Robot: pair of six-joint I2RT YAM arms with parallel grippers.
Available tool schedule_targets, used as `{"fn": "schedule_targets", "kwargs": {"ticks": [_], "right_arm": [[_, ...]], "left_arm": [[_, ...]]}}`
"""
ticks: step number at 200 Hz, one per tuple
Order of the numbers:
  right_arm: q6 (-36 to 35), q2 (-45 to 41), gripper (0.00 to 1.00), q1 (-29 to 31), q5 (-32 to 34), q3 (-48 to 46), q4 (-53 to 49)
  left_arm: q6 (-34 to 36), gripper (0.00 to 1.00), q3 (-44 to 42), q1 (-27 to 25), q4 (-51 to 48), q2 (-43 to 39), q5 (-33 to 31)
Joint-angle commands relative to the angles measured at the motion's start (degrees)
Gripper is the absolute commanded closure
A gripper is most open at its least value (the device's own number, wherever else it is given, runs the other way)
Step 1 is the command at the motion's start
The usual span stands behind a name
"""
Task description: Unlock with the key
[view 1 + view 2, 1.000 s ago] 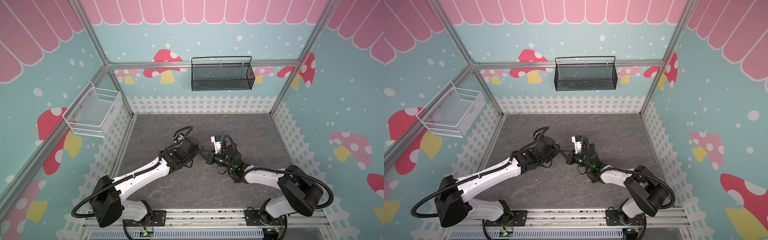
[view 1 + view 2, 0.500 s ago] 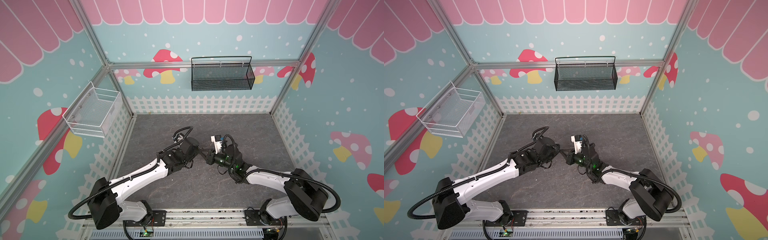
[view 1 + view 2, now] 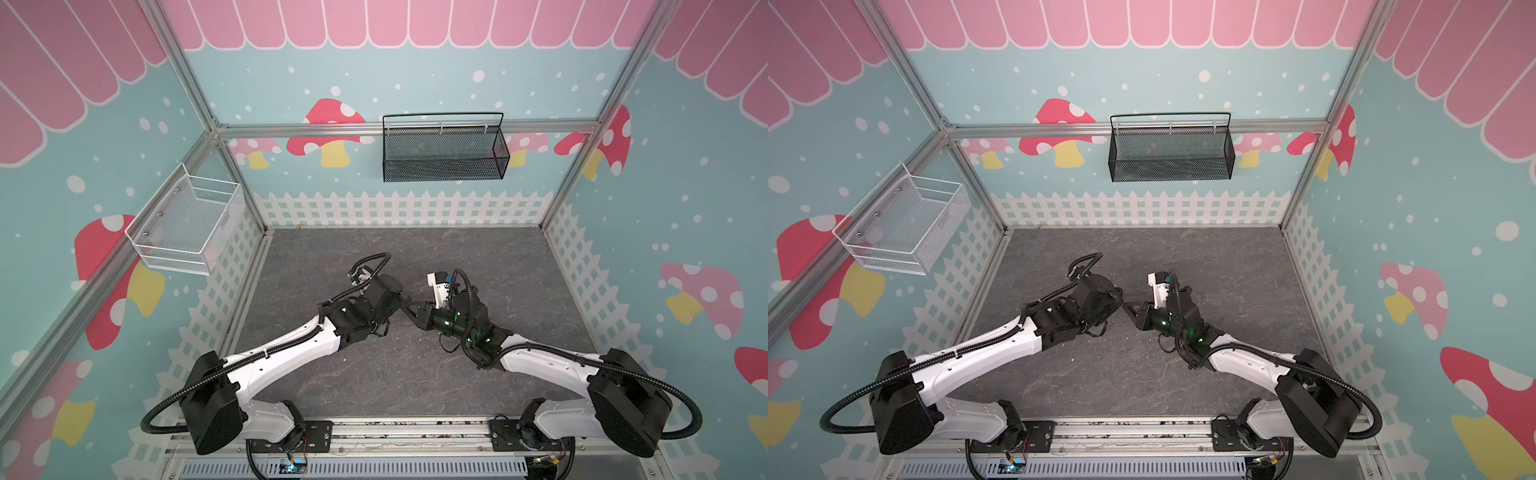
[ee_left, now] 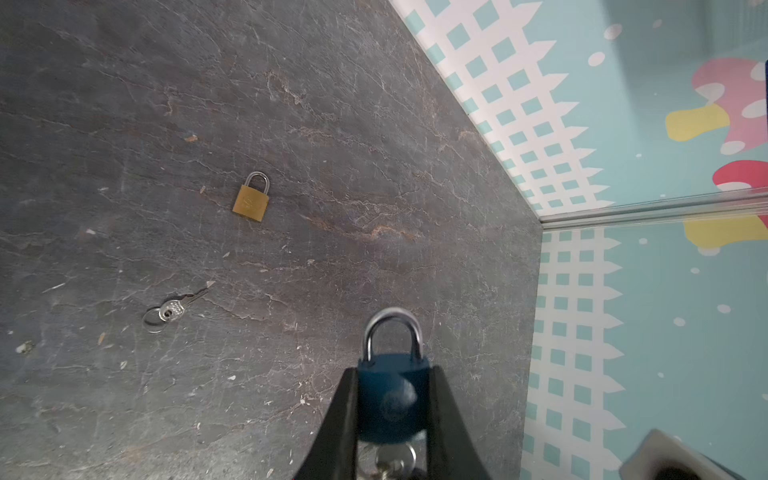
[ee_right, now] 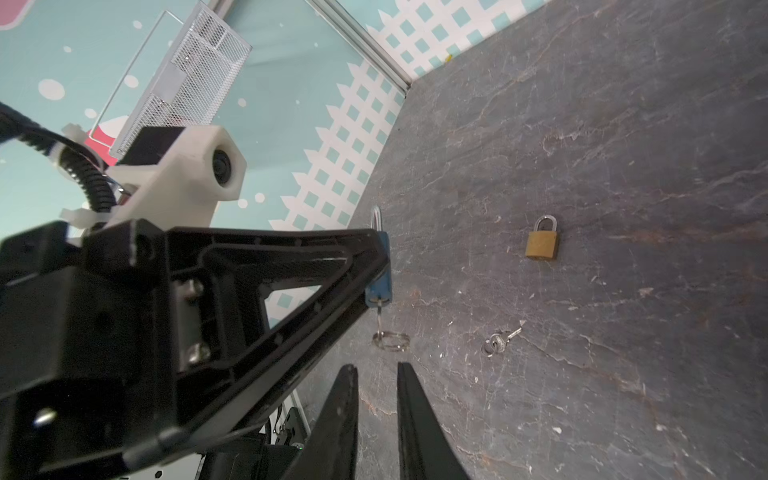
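The left end effector (image 4: 393, 370) is clamped on two sides of the blue padlock (image 4: 390, 399), apparently holding it clear of the surface (image 4: 374, 124). The shackle (image 4: 392, 332) points away from the arm and both its legs look seated in the body, so the lock seems not yet open. The key (image 5: 379, 313) sits in the keyhole at the lock's bottom end, and its ring (image 5: 392, 340) dangles beyond it. The right end effector (image 5: 374, 370) waits just short of that ring, its fingers a narrow gap apart and holding nothing. The main danger, as I judge it, is the next grasp. The key head is tiny and thin, and the ring hangs between it and the fingers, so closing may catch the loose ring instead of the key, and a twist would then turn nothing. An off-line push could also rock the padlock in the left grip, which holds only two narrow faces, or bend the key in its slot. With nothing gripping it, the key may slide out if the lock is tipped or jolted. A second key (image 4: 176, 308) on its own ring and a brass padlock (image 4: 250, 203) lie on the surface, well apart from the work. Reaching for either would be a mistake.
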Motion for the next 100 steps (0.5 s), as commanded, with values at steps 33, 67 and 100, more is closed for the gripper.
{"fn": "schedule_targets", "kwargs": {"ticks": [33, 67, 100], "right_arm": [[4.85, 2.47, 0.77, 0.51, 1.93, 3.63, -0.11], [5.75, 3.91, 0.77, 0.55, 2.87, 4.77, -0.34], [5.41, 4.6, 0.78, 0.55, 3.34, 5.6, -0.28]], "left_arm": [[-0.76, 1.0, 1.68, -0.09, 0.1, 0.13, -2.23], [-0.61, 1.0, 1.59, -0.09, 0.24, -0.1, -2.31], [-0.49, 1.0, 1.54, -0.14, 0.39, -0.41, -2.26]]}}
